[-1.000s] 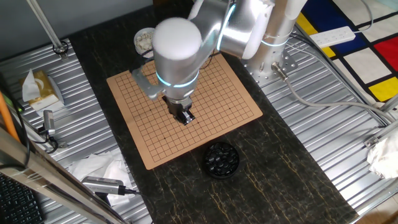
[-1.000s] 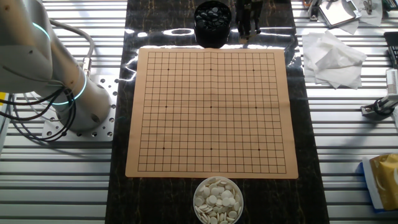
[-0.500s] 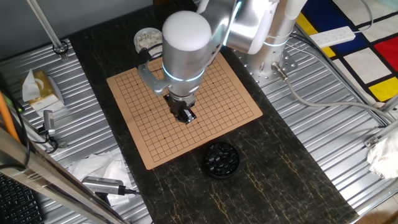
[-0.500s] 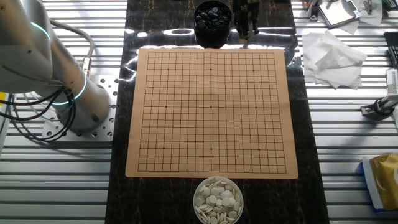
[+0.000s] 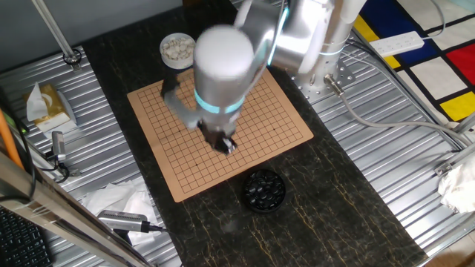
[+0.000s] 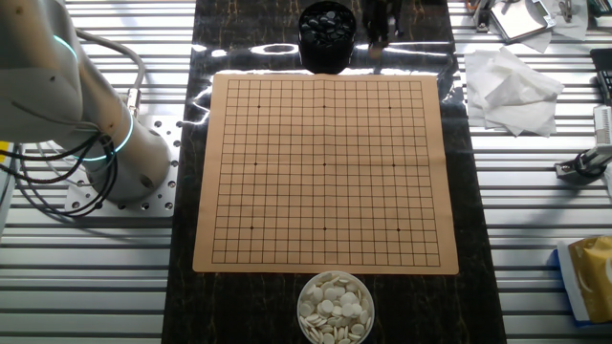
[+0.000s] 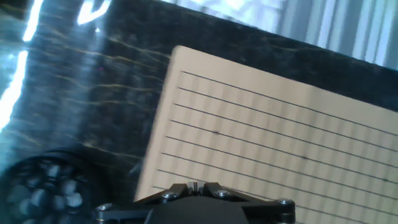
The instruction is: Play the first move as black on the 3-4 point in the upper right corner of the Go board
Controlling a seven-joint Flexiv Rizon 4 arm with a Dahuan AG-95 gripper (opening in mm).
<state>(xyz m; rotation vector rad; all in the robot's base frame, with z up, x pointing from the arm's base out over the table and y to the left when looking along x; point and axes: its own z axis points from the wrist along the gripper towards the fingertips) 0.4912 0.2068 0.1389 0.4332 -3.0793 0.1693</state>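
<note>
The only small round glossy black stones (image 5: 264, 189) we can make out lie heaped in a round black bowl (image 6: 308, 38), which stands on the dark marbled mat (image 5: 326, 208) just off the 12 o'clock edge of the board in the other fixed view. We cannot tell whether one of them is between the fingers. The two-finger gripper (image 5: 225, 145) hangs at about 11 o'clock from that bowl in one fixed view, well above the near part of the tan wooden Go board (image 6: 325, 162). It is blurred there and in the other fixed view, but the hand view shows the fingers closed. The hand view looks down on one corner of the board with the black bowl at 8 o'clock. The silver robot arm (image 5: 223, 59) reaches over the board's middle. A white bowl of small white stones (image 6: 335, 306) sits at the board's 6 o'clock edge in the other fixed view. Crumpled white tissues (image 6: 512, 91) lie on the ribbed metal table (image 6: 535, 239) at 2 o'clock from the board
</note>
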